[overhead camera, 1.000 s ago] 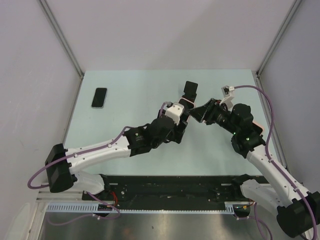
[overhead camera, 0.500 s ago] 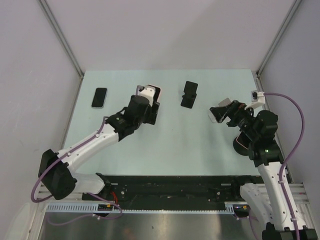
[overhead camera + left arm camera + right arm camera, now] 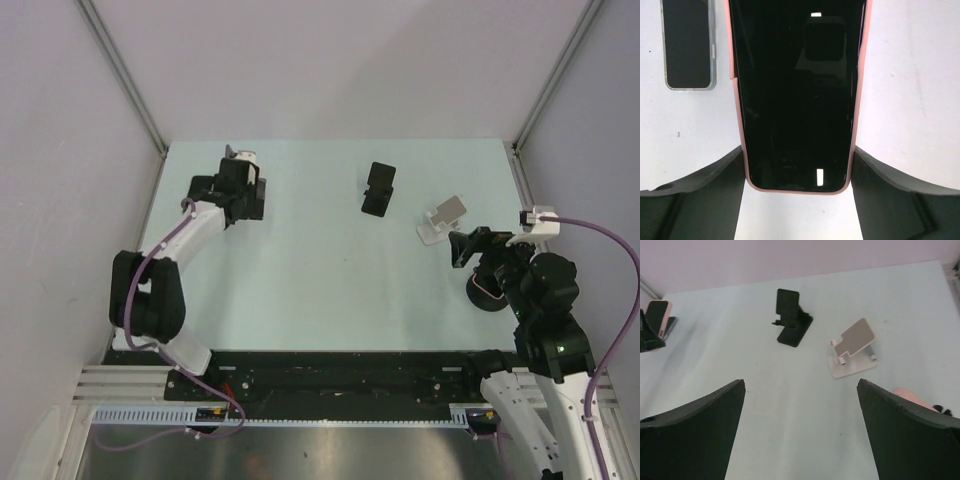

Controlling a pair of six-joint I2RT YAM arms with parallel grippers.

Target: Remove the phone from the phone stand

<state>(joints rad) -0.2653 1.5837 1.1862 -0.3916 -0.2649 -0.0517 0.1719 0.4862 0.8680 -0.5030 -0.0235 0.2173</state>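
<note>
The left arm was bent sharply at the elbow and reached toward the far left. The left gripper [image 3: 248, 196] angled downward, its fingers [image 3: 715, 185] clamped on the sides of the phone [image 3: 797, 95]. The right arm sat tucked close to its base, the right gripper [image 3: 460, 248] roughly level, its fingers [image 3: 700, 425] spread wide.

The desk [image 3: 300, 290] is a plain pale mint green, and the walls [image 3: 330, 70] around it are pale lilac-grey. The phone [image 3: 797, 95] has a glossy black screen in a salmon-pink case. The second phone [image 3: 688, 45] also has a black screen, in a clear, greyish case. The black stand [image 3: 379, 189] is matt black all over. The white stand [image 3: 444, 219] is white with a grey plate. The left pincer [image 3: 797, 167] and the right pincer [image 3: 800, 415] both have black fingers [image 3: 690, 425]. The left arm [image 3: 195, 225] and the right arm [image 3: 545, 285] are white and black, with purple cables [image 3: 590, 223].
</note>
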